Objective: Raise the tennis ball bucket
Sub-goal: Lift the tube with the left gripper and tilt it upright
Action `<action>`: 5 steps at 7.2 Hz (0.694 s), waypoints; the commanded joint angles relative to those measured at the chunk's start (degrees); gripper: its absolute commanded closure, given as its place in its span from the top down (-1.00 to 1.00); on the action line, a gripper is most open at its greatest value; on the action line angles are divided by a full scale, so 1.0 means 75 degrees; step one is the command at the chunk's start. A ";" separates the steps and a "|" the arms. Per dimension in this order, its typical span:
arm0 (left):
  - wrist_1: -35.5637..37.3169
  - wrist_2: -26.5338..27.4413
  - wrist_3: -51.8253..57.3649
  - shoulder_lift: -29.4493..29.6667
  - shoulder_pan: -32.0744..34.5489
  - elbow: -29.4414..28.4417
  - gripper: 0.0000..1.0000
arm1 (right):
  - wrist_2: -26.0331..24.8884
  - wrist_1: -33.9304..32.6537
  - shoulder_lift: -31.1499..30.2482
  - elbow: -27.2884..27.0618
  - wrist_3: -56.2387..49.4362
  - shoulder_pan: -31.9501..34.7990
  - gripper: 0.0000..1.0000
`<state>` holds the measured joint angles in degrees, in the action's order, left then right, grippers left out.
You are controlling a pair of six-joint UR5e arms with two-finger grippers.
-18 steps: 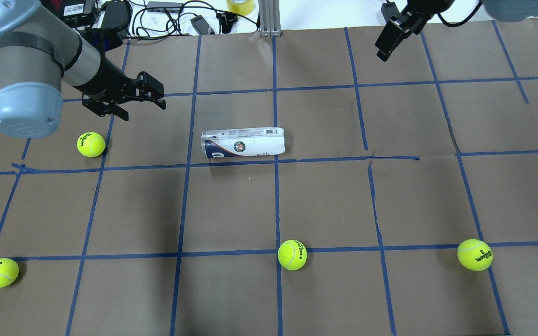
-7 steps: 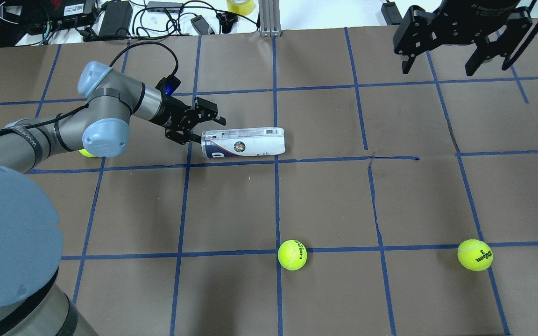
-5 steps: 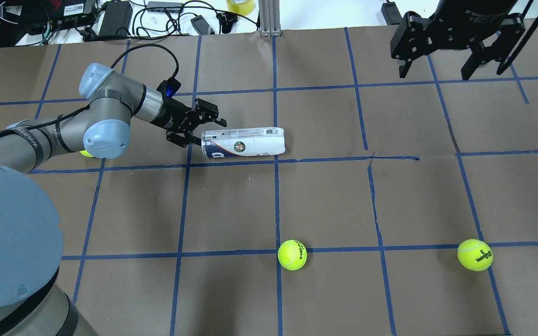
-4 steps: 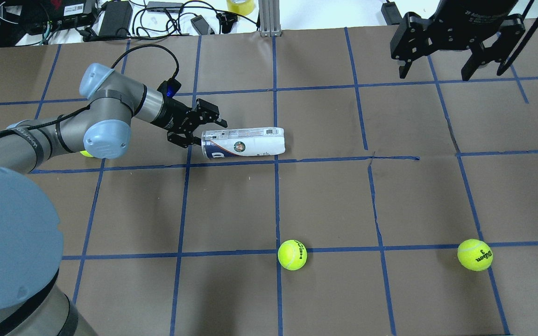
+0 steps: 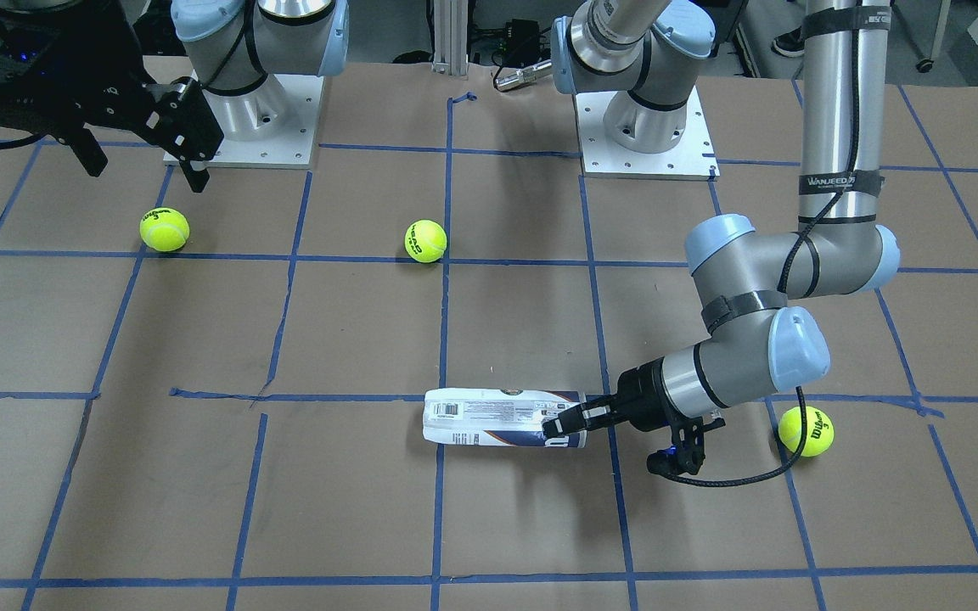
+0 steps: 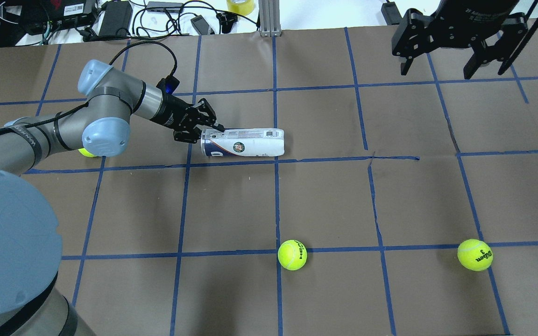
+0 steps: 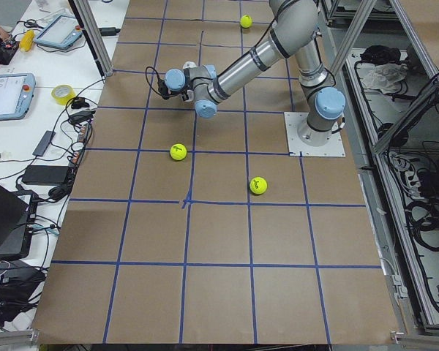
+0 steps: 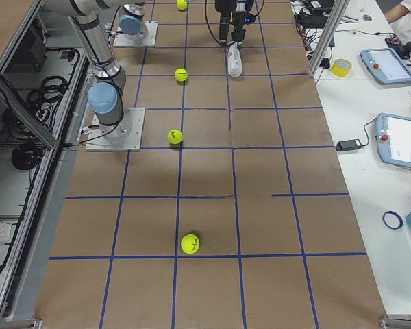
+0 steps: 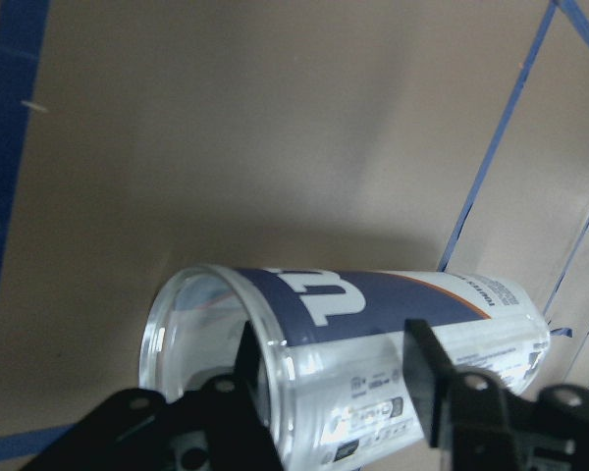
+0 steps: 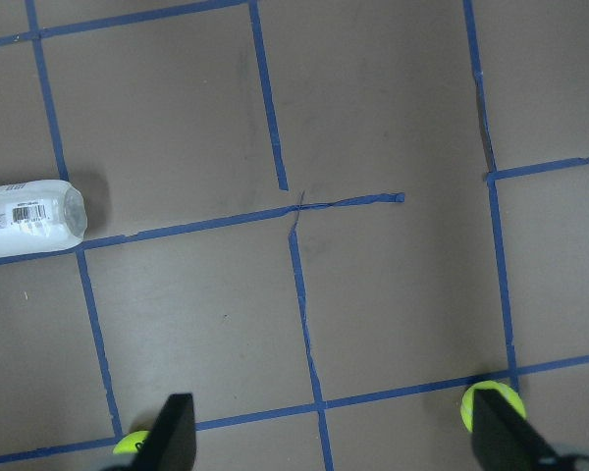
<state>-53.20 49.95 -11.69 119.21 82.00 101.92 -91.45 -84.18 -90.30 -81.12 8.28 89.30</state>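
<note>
The tennis ball bucket (image 6: 243, 142) lies on its side on the brown table, its open mouth towards my left arm. It also shows in the front view (image 5: 497, 417) and the right wrist view (image 10: 29, 221). My left gripper (image 6: 209, 132) is low at that mouth and partly closed. In the left wrist view one finger (image 9: 250, 363) is inside the clear rim of the bucket (image 9: 373, 324). The other finger (image 9: 422, 378) is outside on the label, with a gap still between them. My right gripper (image 6: 437, 72) hangs open and empty over the far right.
Yellow-green tennis balls lie loose: one near the middle front (image 6: 292, 255), one front right (image 6: 475, 255), and one mostly hidden behind my left elbow (image 6: 84, 152). Blue tape lines grid the table. Cables and boxes (image 6: 110, 14) line the far edge.
My left arm has swung down to the bucket's open end, and in the last second its fingers have narrowed around the rim. The bucket has not moved. My right gripper has risen and shifted sideways.
</note>
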 commanded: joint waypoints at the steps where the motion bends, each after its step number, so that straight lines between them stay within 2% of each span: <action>1: -0.0101 0.0124 -0.1153 -0.0156 0.0001 -0.0752 -1.00 | -0.0005 -0.0038 -0.0019 -0.0094 -0.0002 0.0000 1.00; 3: -0.0219 0.1057 -0.2420 -0.0355 0.0315 -0.1865 -1.00 | 0.0006 -0.0038 -0.0019 -0.0106 0.0010 0.0000 1.00; 5: -0.0243 0.2857 -0.2206 -0.0531 0.0691 -0.2501 -1.00 | -0.0006 -0.0038 -0.0019 -0.0106 -0.0002 0.0000 1.00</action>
<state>-54.90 63.43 -28.87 115.92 85.61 86.03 -91.51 -84.46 -90.44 -81.89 8.18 89.30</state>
